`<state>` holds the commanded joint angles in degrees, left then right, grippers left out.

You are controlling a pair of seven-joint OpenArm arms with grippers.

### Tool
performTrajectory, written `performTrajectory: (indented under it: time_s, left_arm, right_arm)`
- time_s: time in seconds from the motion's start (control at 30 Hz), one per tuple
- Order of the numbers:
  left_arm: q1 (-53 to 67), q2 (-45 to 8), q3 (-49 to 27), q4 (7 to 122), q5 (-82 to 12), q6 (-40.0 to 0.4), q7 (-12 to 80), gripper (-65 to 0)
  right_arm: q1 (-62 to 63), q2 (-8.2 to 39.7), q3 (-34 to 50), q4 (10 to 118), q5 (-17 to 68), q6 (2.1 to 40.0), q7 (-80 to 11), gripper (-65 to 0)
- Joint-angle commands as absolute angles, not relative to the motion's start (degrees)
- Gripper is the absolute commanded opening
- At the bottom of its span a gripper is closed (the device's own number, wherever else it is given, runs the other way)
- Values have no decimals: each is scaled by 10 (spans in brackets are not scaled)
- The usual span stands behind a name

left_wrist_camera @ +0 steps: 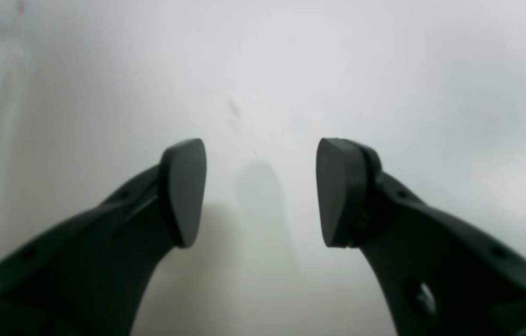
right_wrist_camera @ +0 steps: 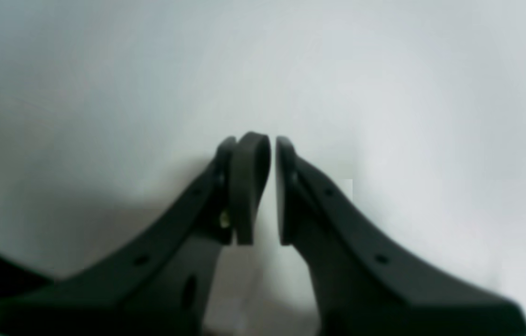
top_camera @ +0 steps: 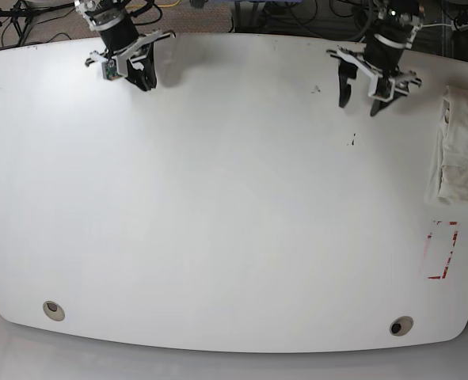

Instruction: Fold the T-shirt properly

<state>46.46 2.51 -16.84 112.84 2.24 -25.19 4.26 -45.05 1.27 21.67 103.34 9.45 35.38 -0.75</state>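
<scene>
Off-white T-shirt (top_camera: 462,150) bunched at the far right edge of the white table (top_camera: 218,206) in the base view, folded or crumpled into a narrow upright heap, partly cut off by the frame. Soft, creased cloth, with shadowed wrinkles running along its length and a rounded bulge near the lower part; no logo patch discernible at this size. Just below it on the tabletop, a small red-outlined rectangle (top_camera: 441,250), apart from the cloth. Left gripper (top_camera: 358,100) hanging over the back right part of the table, well apart from the T-shirt, fingers spread wide with nothing between them; in the left wrist view (left_wrist_camera: 261,191) dark pads set far apart over bare, blurred white surface, a faint shadow between them, and a mottled strip at the left edge too blurred to identify. Right gripper (top_camera: 143,82) at the back left corner, far across the table from the shirt; in the right wrist view (right_wrist_camera: 273,189) pads almost together, only a thin sliver of white showing between them, gripping nothing. A few small dark specks (top_camera: 353,141) on the tabletop near the left gripper, and two round holes (top_camera: 53,309) near the front edge.
</scene>
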Motion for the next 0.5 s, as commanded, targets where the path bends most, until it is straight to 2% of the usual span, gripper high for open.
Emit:
performTrajectory:
  time_s: [0.33, 0.5]
  left_arm:
    - [636, 31, -140, 1106, 22, -253, 44, -299]
    - [667, 28, -131, 1043, -7, -253, 41, -299]
  right_arm:
    - [-575, 12, 212, 1035, 117, 356, -6, -579]
    - [-626, 11, 182, 1004, 155, 386, -2, -579]
